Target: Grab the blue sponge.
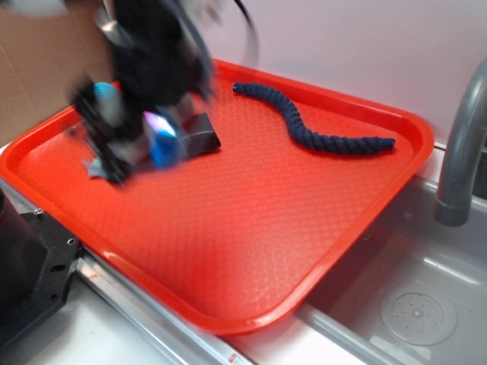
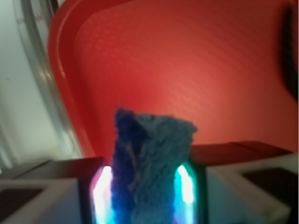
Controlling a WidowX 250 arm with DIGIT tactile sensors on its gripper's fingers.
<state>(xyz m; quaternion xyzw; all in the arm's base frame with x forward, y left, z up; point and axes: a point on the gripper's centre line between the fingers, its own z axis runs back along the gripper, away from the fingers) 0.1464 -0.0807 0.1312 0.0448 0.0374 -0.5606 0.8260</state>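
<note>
The gripper point(image 2: 145, 186) squeezes the blue sponge point(image 2: 152, 158) above the red tray point(image 1: 228, 228). A dark rope point(image 1: 316, 125) lies at two o'clock.

Bright-blue sponge point(image 2: 152, 163), red diamond-textured tray point(image 1: 251, 228), navy twisted rope point(image 1: 312, 125), grey sink point(image 1: 426, 304), black arm point(image 1: 152, 46).
</note>
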